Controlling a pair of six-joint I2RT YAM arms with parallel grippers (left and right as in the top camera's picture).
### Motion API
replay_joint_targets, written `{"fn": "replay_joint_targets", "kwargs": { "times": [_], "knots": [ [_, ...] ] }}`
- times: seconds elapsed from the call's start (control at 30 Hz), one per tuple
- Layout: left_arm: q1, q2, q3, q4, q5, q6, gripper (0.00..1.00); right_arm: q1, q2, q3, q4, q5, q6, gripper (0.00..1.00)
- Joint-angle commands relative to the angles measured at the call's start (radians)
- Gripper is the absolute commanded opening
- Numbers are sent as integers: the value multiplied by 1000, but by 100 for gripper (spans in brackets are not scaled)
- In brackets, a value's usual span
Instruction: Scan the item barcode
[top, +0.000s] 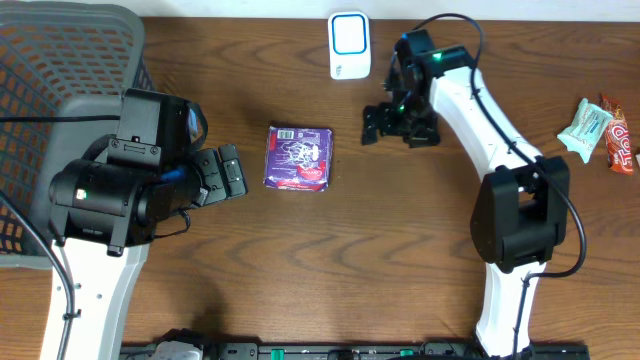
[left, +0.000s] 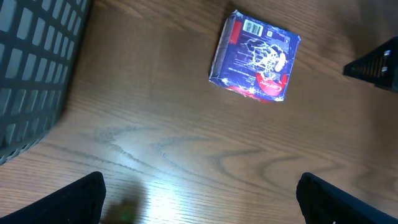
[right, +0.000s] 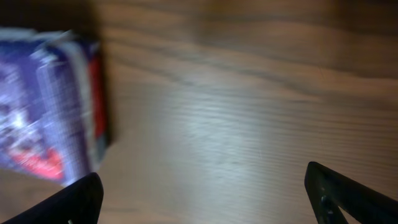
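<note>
Wooden brown desk (top: 400, 280) carries a flat purple square packet (top: 298, 157) at its centre, lying free between the left gripper (top: 235, 172) and right gripper (top: 370, 125), both empty, jaws apart. Pickup looks not yet begun; next, one gripper must lift the packet to the white-and-blue scanner (top: 349, 45), white barcode label (left: 252, 27) facing it.

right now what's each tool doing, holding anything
Left tool: open, holding nothing.
Right tool: open, holding nothing; the purple packet lies loose, in neither tool.
</note>
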Motion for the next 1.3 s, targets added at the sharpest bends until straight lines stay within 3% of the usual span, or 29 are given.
{"fn": "replay_joint_targets", "kwargs": {
  "times": [0.0, 0.17, 0.27, 0.33, 0.43, 0.6, 0.67, 0.8, 1.0, 1.03, 1.1, 1.27],
  "knots": [
    [4, 2, 0, 16, -8, 13, 98, -11, -18, -3, 1, 63, 19, 99],
    [1, 5, -7, 45, 130, 23, 98, -13, -18, -3, 2, 63, 19, 99],
    [-20, 14, -27, 38, 200, 154, 98, -13, -18, -3, 2, 63, 19, 99],
    [-23, 23, -44, 35, 109, 172, 98, -13, -18, -3, 2, 63, 19, 99],
    [15, 56, -50, 59, -126, 28, 98, -13, -18, -3, 2, 63, 19, 99],
    [81, 108, -50, 168, -133, 35, 98, -13, -18, -3, 2, 63, 19, 99],
    [89, 131, -50, 215, -76, 80, 98, -13, -18, -3, 2, 63, 19, 99],
    [88, 208, -50, 293, 194, 163, 98, -13, -18, -3, 2, 63, 19, 99],
    [89, 384, -50, 368, 217, 162, 98, -13, -18, -3, 2, 63, 19, 99],
    [88, 416, -50, 380, 240, 162, 96, -13, -18, -3, 2, 63, 19, 99],
    [86, 489, -50, 391, 274, 163, 82, -13, -18, -3, 2, 63, 19, 99],
    [86, 639, -50, 381, 283, 167, 81, -13, -18, -3, 2, 63, 19, 99]
  ]
}}
